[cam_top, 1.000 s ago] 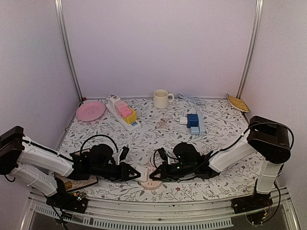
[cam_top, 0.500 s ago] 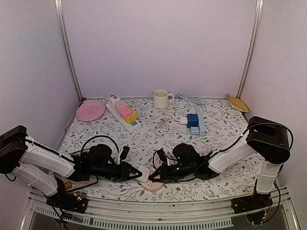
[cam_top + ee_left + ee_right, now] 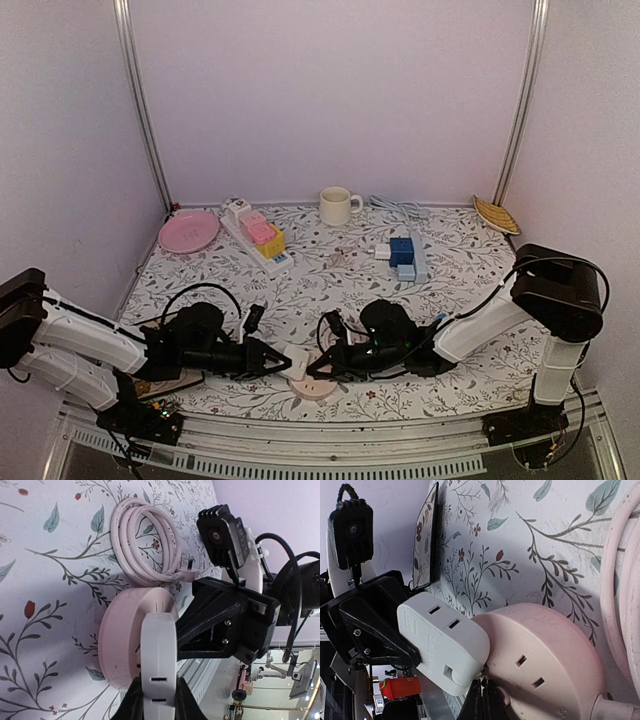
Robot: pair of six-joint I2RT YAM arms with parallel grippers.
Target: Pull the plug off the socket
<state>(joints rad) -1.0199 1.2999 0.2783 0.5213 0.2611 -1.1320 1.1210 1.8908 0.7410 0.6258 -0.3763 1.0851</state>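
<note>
At the near edge of the floral worktop (image 3: 330,290), the white plug (image 3: 158,665) leans tilted against the round pink socket (image 3: 117,650) and touches it. The socket's slots are uncovered, so the plug is not seated. There is one plug and one socket, and the right wrist view shows two slots on each. Both are smooth plastic, the plug a rounded block and the socket a disc. The left end effector (image 3: 157,702) clamps the plug's flanks. The right end effector (image 3: 482,697), fingers pinched together, sets its tips against the socket's rim. One coiled pink cable (image 3: 145,540) lies just beside the socket.
</note>
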